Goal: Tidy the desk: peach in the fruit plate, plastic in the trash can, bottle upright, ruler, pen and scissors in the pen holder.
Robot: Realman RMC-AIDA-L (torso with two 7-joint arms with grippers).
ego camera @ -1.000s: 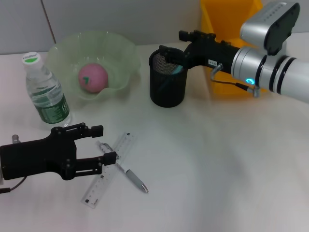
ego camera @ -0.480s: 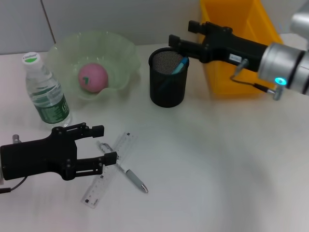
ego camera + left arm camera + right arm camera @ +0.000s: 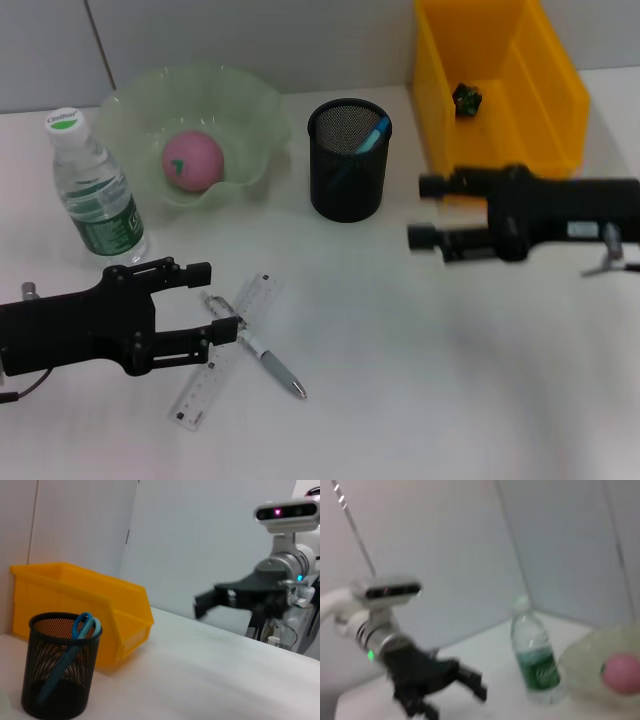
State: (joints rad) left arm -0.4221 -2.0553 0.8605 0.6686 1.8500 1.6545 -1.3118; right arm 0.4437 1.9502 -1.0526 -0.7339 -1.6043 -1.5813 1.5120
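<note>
While the left gripper gapes over the ruler, the empty, parted right gripper hangs before the trash can.

A plain white desk fills most of the head view, its surface smooth and evenly lit with only soft, faint shadows. Behind the desk's far edge stands a pale grey wall made of flat panels, with a thin dark seam running up it near the desk's far left corner. In the left wrist view the same panelled wall rises behind the desk, split by vertical seams, one panel looking whiter than those beside it.
</note>
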